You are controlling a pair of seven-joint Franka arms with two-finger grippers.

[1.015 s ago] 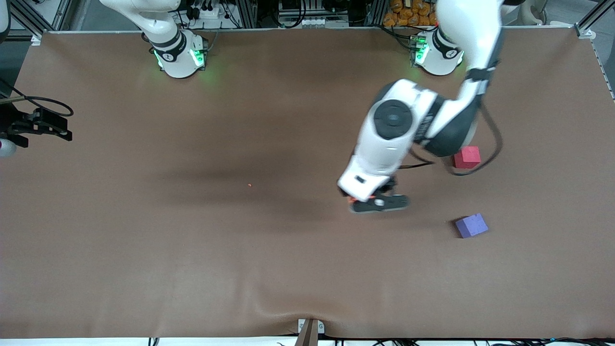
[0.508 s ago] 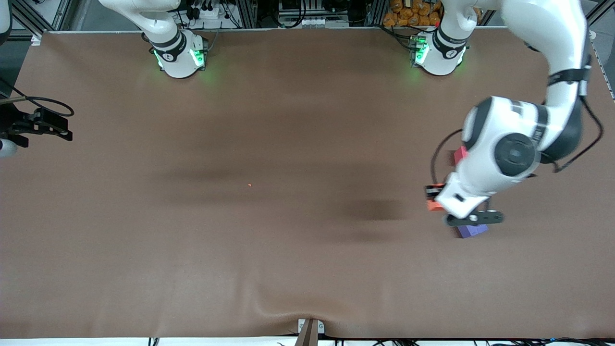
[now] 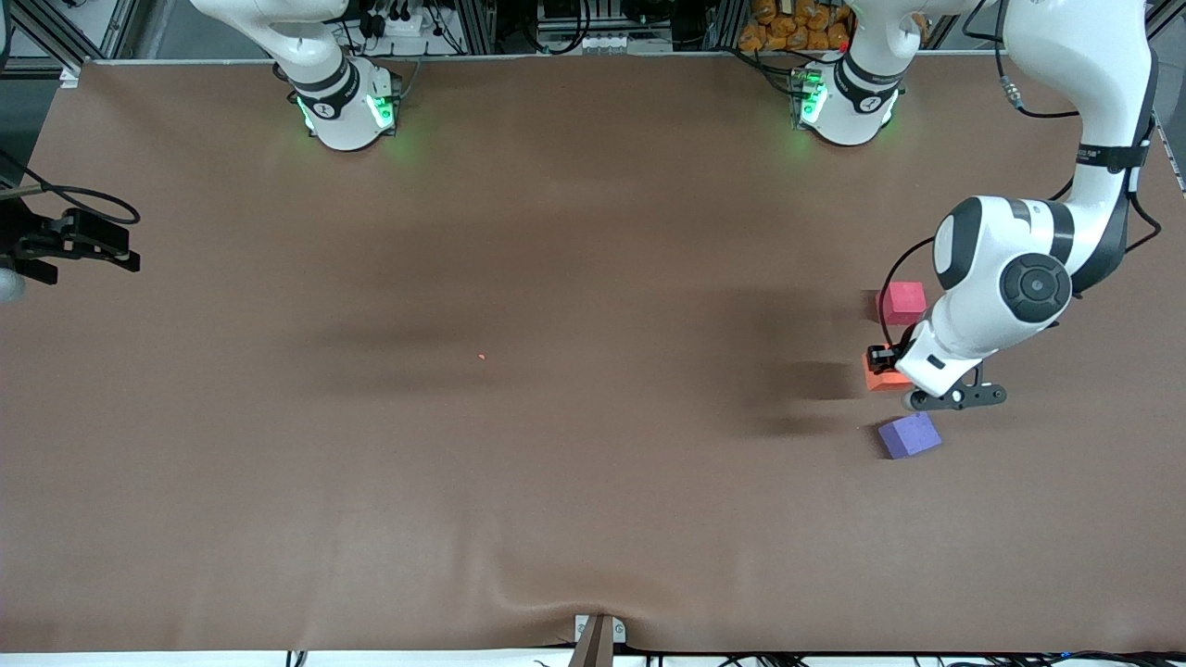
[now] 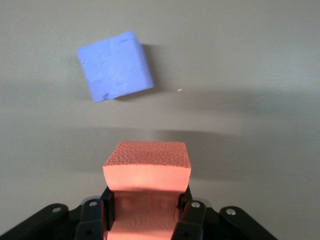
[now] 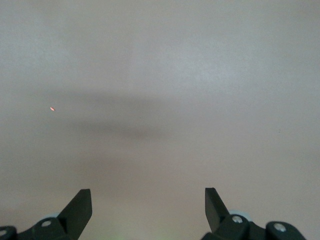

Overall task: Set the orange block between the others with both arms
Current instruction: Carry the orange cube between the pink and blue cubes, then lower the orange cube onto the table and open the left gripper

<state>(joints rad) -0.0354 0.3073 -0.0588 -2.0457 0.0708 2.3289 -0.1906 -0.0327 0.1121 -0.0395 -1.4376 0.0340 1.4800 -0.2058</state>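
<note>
My left gripper (image 3: 885, 367) is shut on the orange block (image 3: 876, 378), holding it low over the gap between the others. In the left wrist view the orange block (image 4: 147, 165) sits squeezed between the black fingers (image 4: 106, 210) of the left gripper (image 4: 146, 212). The pinkish-red cube (image 3: 902, 302) lies farther from the front camera and the purple-blue cube (image 3: 909, 435) nearer, both on the brown table. The purple-blue cube (image 4: 116, 66) also shows in the left wrist view; the red one does not. My right gripper (image 5: 148, 199) waits open over bare table, nothing between its fingers.
A tiny orange crumb (image 3: 481, 356) lies mid-table; the crumb (image 5: 52, 108) also shows in the right wrist view. A small bracket (image 3: 598, 637) sits at the table's front edge. The left arm's wrist (image 3: 1005, 278) hangs beside the red cube.
The left arm has swung from mid-table toward its own end, carrying the orange block to the gap between the red and purple cubes. The right arm has not moved.
</note>
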